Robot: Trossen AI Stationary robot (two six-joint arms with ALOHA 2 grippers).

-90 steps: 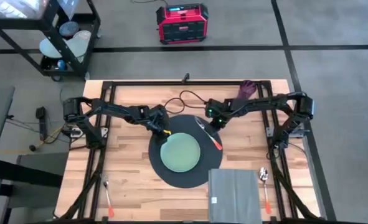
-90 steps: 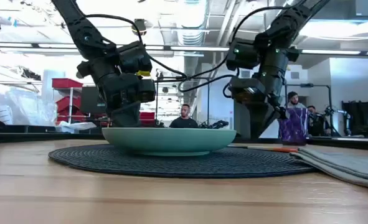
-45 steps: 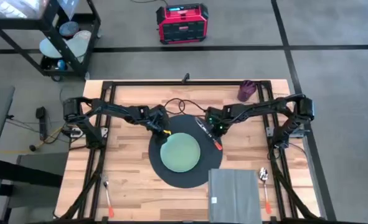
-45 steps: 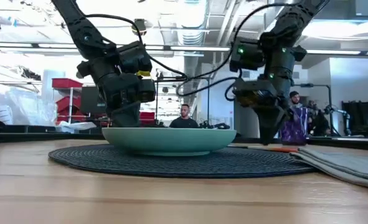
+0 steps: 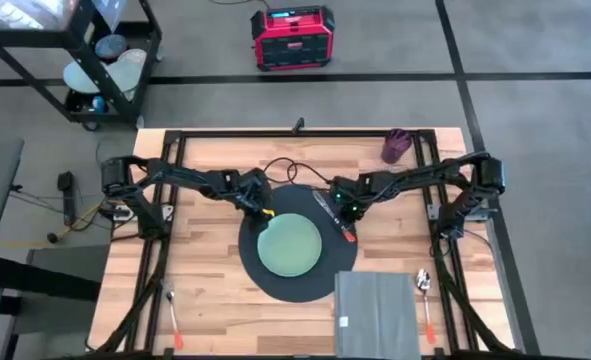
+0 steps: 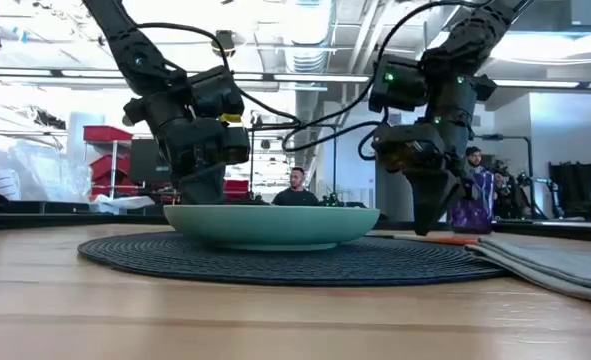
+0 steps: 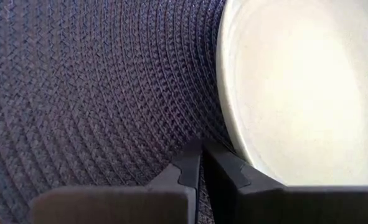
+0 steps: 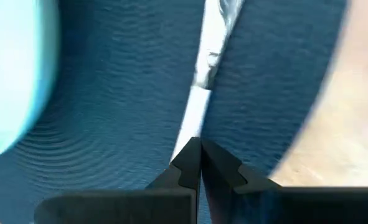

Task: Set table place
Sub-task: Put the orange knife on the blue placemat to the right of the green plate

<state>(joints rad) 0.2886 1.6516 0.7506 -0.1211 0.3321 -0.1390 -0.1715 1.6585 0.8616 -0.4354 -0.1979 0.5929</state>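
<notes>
The butcher-block table [image 5: 215, 290] carries a round dark placemat [image 5: 275, 280] at its middle, with a pale green plate [image 5: 291, 245] on it. The left gripper [image 5: 262, 212] sits at the plate's far-left rim, its fingers pressed together on the mat. The right gripper [image 5: 343, 213] is down at the plate's far-right side, its fingers closed over a utensil [image 8: 202, 93] lying on the placemat. A grey napkin [image 5: 377, 312] lies on the plate's near-right side.
</notes>
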